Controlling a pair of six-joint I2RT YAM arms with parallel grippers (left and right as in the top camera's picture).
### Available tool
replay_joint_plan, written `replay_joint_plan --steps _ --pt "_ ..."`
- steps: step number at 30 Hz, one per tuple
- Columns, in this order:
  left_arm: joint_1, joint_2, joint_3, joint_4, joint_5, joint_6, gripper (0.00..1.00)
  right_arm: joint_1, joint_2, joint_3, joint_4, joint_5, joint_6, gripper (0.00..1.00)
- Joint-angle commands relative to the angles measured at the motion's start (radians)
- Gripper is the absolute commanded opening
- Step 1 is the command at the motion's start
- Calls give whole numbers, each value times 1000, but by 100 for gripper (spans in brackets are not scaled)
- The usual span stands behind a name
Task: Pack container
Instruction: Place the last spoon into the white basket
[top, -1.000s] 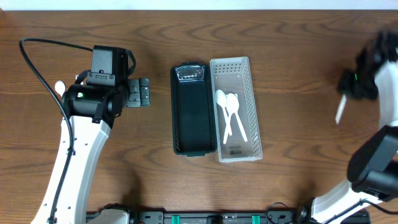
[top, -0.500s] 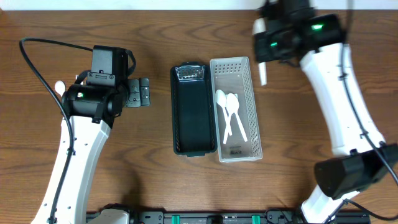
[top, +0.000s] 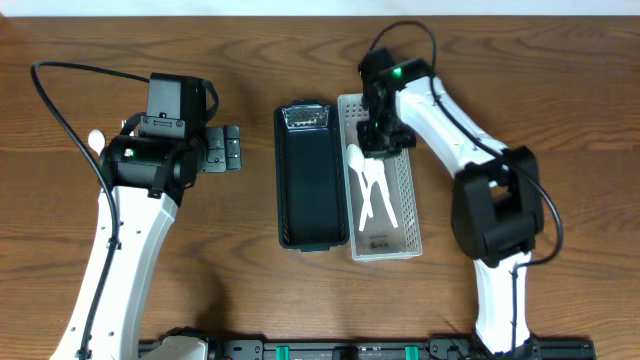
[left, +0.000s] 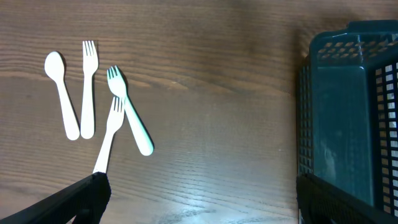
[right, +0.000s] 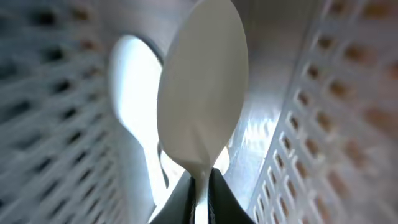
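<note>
Your right pincer (top: 378, 135) is clamped on a white spoon (right: 202, 93), held inside the white basket (top: 406, 195) above three spoons (top: 372, 185) lying there. Your left pincer (top: 228, 150) stands apart over the table (top: 520, 90), left of the white basket, beyond the dark basket (top: 310, 190).

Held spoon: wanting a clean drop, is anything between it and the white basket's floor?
Only the three spoons lying in the white basket; one's bowl shows just beyond the held spoon. Nothing else visible.
</note>
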Motion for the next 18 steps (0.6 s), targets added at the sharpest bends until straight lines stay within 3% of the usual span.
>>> replay_joint_plan --steps 1,3,13,15,18 --pt "3 0 16 -5 -2 -8 98 4 -16 12 -1 0 13 21" --pt "3 0 16 -9 -2 -8 98 4 -17 15 2 -2 3 33" --pt "24 -36 29 -94 -79 6 98 -15 -96 183 -6 -2 -95 35" --pt "59 -51 62 -135 -80 6 98 -32 -139 257 -6 0 -111 52" --pt "128 -56 119 -177 -80 9 98 -64 -188 341 -8 2 -122 59"
